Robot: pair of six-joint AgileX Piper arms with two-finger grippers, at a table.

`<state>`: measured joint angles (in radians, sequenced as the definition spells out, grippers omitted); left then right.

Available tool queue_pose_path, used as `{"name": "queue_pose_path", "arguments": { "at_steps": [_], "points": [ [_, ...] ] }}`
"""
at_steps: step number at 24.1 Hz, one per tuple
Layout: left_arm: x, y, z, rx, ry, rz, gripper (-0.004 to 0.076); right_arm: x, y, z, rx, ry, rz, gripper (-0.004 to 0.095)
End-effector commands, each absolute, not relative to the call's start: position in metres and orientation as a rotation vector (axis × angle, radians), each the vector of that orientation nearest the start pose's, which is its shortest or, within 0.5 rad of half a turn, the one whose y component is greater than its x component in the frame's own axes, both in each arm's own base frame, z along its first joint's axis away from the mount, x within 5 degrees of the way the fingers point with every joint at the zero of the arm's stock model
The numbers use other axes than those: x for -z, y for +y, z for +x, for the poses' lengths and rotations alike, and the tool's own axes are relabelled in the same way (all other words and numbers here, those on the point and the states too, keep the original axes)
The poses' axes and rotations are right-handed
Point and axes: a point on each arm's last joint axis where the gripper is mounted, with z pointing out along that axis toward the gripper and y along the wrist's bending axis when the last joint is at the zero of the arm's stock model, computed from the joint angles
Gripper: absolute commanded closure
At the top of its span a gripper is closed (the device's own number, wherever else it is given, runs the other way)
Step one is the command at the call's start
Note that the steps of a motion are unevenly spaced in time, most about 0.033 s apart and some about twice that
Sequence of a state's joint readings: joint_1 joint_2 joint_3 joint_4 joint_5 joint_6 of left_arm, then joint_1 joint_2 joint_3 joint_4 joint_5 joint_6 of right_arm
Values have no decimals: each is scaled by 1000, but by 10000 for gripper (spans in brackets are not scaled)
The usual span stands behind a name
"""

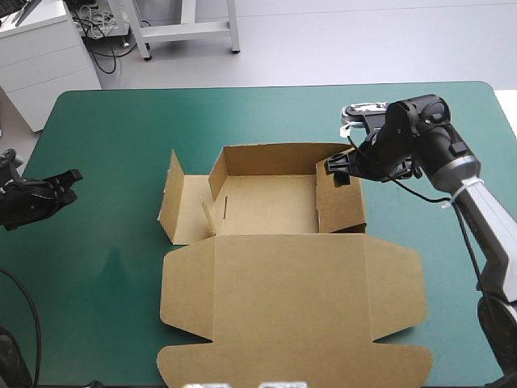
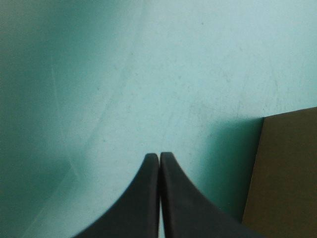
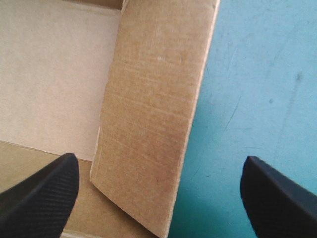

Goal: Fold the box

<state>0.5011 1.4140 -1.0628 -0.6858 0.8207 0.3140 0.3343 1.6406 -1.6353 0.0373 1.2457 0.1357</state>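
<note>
Toward the near edge of the teal-green bench (image 1: 89, 275), nothing but flat board: the lid (image 1: 291, 299) of the brown box (image 1: 266, 206), spread open with its side tabs out. Probably light, stiff across each panel, and willing to hinge only along the creases. Smooth enough to slide on the cover if pushed without a counter-hold. Best taken by a thin edge, at the top rim of a wall or flap and close to a crease. No pinching mid-panel, for fear of denting or bowing. Beyond the lid, mid-bench, the tray part: mouth up, long side running left to right across the bench, lid pointing back toward the robot. Far wall (image 1: 275, 158) and right wall (image 1: 343, 206) raised; left flap (image 1: 186, 206) only partly up and splayed outward. Off at the bench's left edge, well apart from the box: left jaws pressed together to a point, holding nothing, low over bare cover, with a brown panel ahead and to one side, probably the left flap (image 2: 282, 173). At the tray's far right corner: right jaws spread wide, straddling the right wall (image 3: 148, 124) from above, no contact visible.
</note>
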Motion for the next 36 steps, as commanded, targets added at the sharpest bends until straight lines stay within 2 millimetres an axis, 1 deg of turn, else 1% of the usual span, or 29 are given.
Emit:
{"name": "queue_pose_path", "arguments": {
  "at_steps": [1,4,7,9,13,17,20,21,24,26,29,31,33,34,36],
  "points": [
    [-318,99,271,482,2263,-639,747,-377,112,314,-163,2687,-214,94],
    [-318,97,271,492,2265,-637,747,-373,113,317,-168,2702,-175,94],
    [-318,94,272,498,2267,-625,747,-362,113,326,-134,2728,-154,99],
    [-318,92,273,501,2272,-614,747,-353,114,333,-102,2746,-156,108],
    [-319,92,273,501,2269,-616,747,-335,119,346,-91,2777,-157,124],
    [-317,91,275,501,2272,-612,747,-309,123,358,-63,2845,-169,125],
    [-317,91,276,504,2269,-617,747,-289,130,366,-97,2907,-165,125],
    [-317,91,277,511,2261,-622,747,-282,134,368,-140,2929,-172,126],
    [-314,92,279,514,2269,-628,747,-279,137,368,-190,2940,-189,128],
    [-311,92,280,517,2273,-634,747,-280,138,368,-194,2942,-188,194],
    [-309,93,282,519,2280,-638,747,-282,137,367,-189,2943,-190,472],
    [-309,93,282,519,2280,-638,747,-283,136,366,-184,2940,-191,691],
    [-309,93,282,519,2280,-638,747,-283,136,367,-184,2938,-191,867],
    [-309,93,282,519,2280,-638,747,-283,136,367,-184,2938,-191,931],
    [-309,93,282,519,2280,-638,747,-283,136,367,-180,2936,-204,930]
  ]
}}
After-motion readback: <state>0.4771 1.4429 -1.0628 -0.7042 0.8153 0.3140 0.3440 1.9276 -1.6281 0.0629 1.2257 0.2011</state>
